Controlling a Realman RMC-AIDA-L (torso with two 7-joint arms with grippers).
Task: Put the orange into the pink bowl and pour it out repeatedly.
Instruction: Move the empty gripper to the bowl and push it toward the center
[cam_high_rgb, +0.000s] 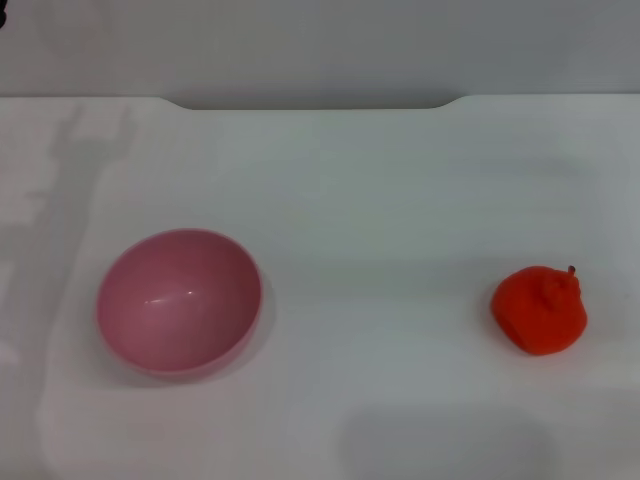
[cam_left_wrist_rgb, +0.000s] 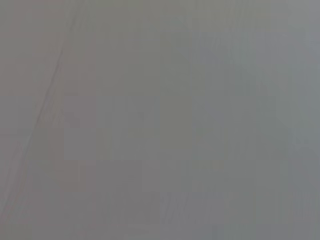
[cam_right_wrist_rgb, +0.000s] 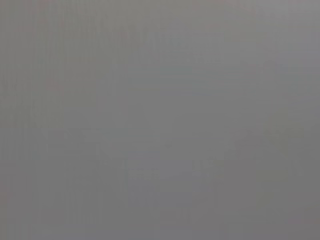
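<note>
Head view: a white table (cam_high_rgb: 380, 200) is seen, with the pink bowl (cam_high_rgb: 178, 302) on the robot's left side and the orange (cam_high_rgb: 539, 309) on the robot's right side. The bowl stands upright, mouth up, with nothing inside it; a glossy highlight is noted on its inner wall. The orange rests directly on the table, well apart from the bowl, its small dark stem pointing up and slightly to the right. Bare table surface lies between the two. A faint grey shadow is noted along the table's left part, and a softer one near the front edge between bowl and orange.

Neither tool is seen in the head view. Both wrist views are filled by a plain grey surface, without fingers or objects, so whether each tool is open or closed cannot be told, and positions relative to either tool cannot be given.
</note>
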